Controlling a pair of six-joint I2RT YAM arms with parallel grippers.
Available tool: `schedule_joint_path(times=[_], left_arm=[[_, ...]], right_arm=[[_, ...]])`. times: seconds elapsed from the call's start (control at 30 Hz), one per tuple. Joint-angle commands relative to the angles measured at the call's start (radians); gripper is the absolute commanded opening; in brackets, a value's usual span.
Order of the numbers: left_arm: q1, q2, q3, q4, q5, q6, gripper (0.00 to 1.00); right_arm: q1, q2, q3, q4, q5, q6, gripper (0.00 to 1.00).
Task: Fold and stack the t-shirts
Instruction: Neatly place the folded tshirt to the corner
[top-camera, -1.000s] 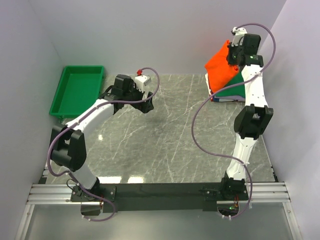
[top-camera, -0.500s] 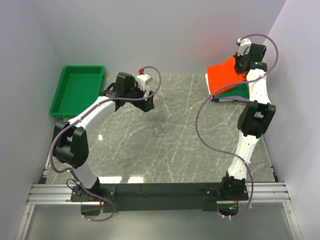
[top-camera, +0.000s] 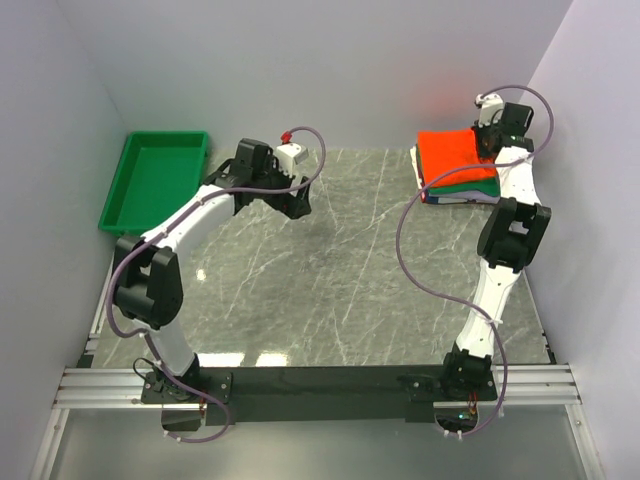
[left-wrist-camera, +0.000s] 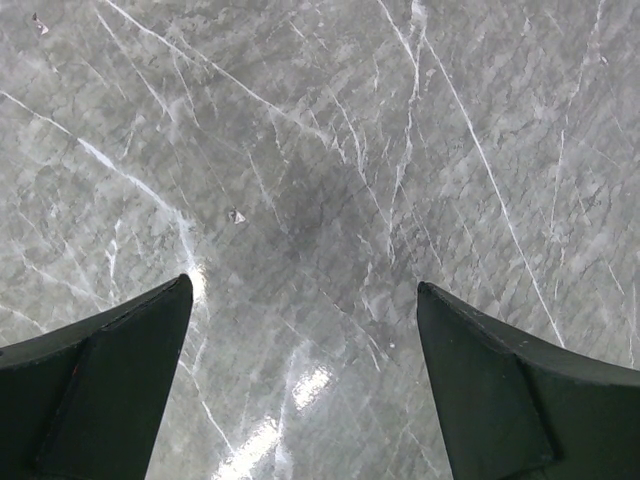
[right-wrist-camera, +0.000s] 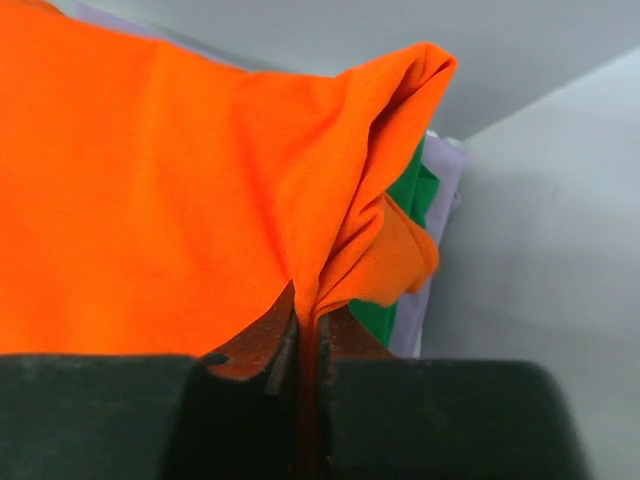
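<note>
Orange tee (right-wrist-camera: 150, 200) pinched in tightly closed right hand (right-wrist-camera: 308, 345); left hand (left-wrist-camera: 305, 283) spread wide.

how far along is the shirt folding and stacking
Looks nearly done. The orange-red t-shirt lies folded on top of the pile of folded shirts at the far right of the table. In hand: the right gripper is shut on that shirt's edge. Remaining: let go and pull clear. The left gripper hangs open over bare marble; no loose shirt is in view.
</note>
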Motion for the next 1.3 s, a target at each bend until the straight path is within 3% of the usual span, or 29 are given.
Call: schedule_joint_path(times=[0.0, 0.07, 0.1, 0.2, 0.43, 0.5, 0.53, 0.63, 0.67, 0.73, 0.77, 0.83, 1.0, 1.27], left_arm=[[0.003, 0.014, 0.056, -0.016, 0.027, 0.024, 0.99], [0.004, 0.025, 0.073, -0.027, 0.027, 0.029, 1.00], [0.006, 0.026, 0.077, -0.031, 0.027, 0.029, 0.99], [0.021, 0.026, 0.093, -0.034, 0.045, 0.014, 0.99], [0.055, 0.017, 0.114, -0.057, 0.076, -0.032, 0.99], [0.059, 0.009, 0.106, -0.050, 0.081, -0.048, 0.99], [0.059, 0.005, 0.102, -0.047, 0.081, -0.049, 0.99], [0.061, 0.003, 0.096, -0.039, 0.079, -0.060, 0.99], [0.062, 0.005, 0.096, -0.038, 0.081, -0.061, 0.99], [0.066, 0.008, 0.099, -0.039, 0.079, -0.066, 0.99], [0.067, 0.009, 0.102, -0.041, 0.076, -0.066, 0.99], [0.072, 0.013, 0.108, -0.047, 0.071, -0.066, 0.99], [0.084, 0.017, 0.103, -0.045, 0.070, -0.074, 0.99], [0.089, 0.037, 0.129, -0.070, 0.071, -0.072, 0.99]], right_arm=[[-0.015, 0.003, -0.027, 0.101, 0.074, -0.046, 0.13], [-0.019, 0.006, -0.037, 0.122, 0.108, -0.043, 0.25], [-0.021, 0.013, -0.036, 0.127, 0.143, -0.037, 0.37], [-0.028, 0.012, -0.013, 0.122, 0.179, -0.008, 0.53], [-0.038, -0.098, -0.011, 0.141, 0.260, 0.190, 0.66], [-0.039, -0.155, -0.028, 0.127, 0.204, 0.253, 0.66], [-0.039, -0.172, -0.048, 0.118, 0.176, 0.274, 0.66], [-0.039, -0.230, -0.092, 0.116, 0.063, 0.339, 0.53], [-0.039, -0.246, -0.103, 0.119, 0.049, 0.356, 0.41], [-0.041, -0.244, -0.109, 0.104, 0.000, 0.386, 0.32], [-0.041, -0.232, -0.106, 0.090, -0.005, 0.397, 0.22], [-0.042, -0.215, -0.088, 0.026, -0.022, 0.426, 0.15], [-0.070, -0.224, -0.258, 0.067, -0.033, 0.540, 0.12], [-0.090, -0.171, -0.358, 0.159, 0.079, 0.535, 0.08]])
